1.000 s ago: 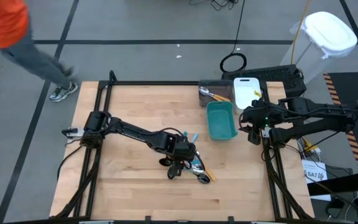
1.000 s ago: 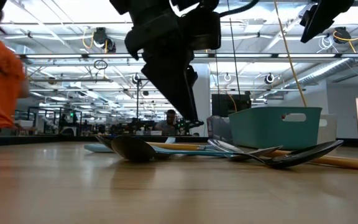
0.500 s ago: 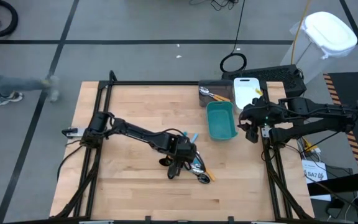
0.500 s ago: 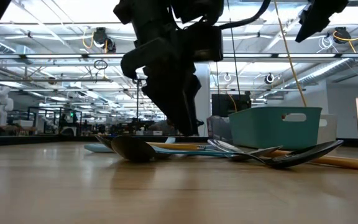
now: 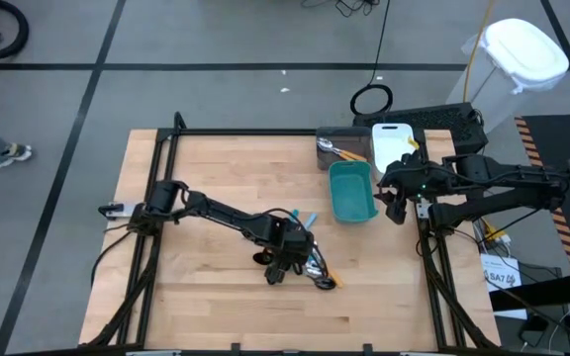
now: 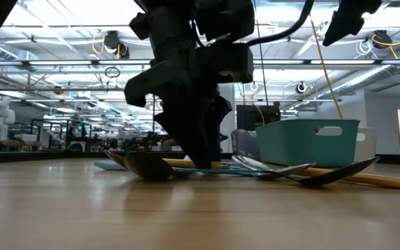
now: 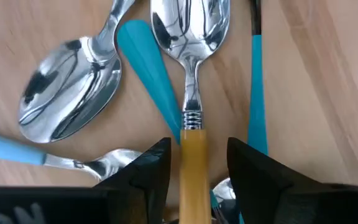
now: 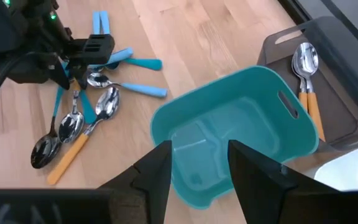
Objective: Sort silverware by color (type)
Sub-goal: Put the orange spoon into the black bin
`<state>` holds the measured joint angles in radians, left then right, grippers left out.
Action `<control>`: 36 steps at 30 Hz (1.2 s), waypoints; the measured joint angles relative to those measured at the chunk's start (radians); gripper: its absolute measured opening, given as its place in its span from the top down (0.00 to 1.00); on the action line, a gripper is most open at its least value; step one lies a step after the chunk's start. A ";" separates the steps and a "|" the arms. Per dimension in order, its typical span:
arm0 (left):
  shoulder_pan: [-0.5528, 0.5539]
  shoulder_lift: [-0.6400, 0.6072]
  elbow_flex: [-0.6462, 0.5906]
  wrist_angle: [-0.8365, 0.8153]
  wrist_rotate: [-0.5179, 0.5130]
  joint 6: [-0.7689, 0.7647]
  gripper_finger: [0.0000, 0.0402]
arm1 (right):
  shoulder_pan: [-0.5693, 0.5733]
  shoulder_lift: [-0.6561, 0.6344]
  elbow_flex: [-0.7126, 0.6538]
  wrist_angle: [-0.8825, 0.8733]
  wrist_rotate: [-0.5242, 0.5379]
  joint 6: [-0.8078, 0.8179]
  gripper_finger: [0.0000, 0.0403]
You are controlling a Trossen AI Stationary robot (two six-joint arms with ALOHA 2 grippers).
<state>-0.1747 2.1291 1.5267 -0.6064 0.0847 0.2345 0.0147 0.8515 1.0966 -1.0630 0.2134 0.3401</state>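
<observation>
Left gripper (image 7: 193,167) is down in the silverware pile (image 5: 310,265) at mid-table, jaws partly open, straddling an orange-handled spoon (image 7: 190,109); contact unclear. Right gripper (image 8: 194,167) hangs above the teal bin (image 8: 236,134), jaws partly open, empty.

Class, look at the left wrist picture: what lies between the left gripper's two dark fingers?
The handle of an orange-handled spoon lies between the left gripper fingers, its silver bowl pointing away. The left wrist view shows this.

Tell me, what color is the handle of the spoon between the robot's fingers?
Orange handle, shown best in the left wrist view.
</observation>
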 joint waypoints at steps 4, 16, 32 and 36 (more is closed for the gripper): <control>0.017 0.000 0.000 -0.026 0.002 0.046 0.61 | 0.000 0.010 0.000 0.012 0.015 0.006 0.63; 0.030 0.010 0.001 -0.036 0.025 0.149 0.72 | 0.000 0.017 0.000 0.050 0.054 0.042 0.63; 0.023 0.009 0.002 -0.069 0.001 0.148 0.86 | 0.000 0.017 0.000 0.050 0.053 0.149 0.63; 0.028 0.003 0.003 -0.083 -0.003 0.077 0.86 | 0.000 0.017 0.000 0.050 0.050 0.163 0.63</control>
<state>-0.1466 2.1317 1.5297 -0.6893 0.0817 0.3120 0.0147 0.8684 1.0969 -1.0134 0.2631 0.5032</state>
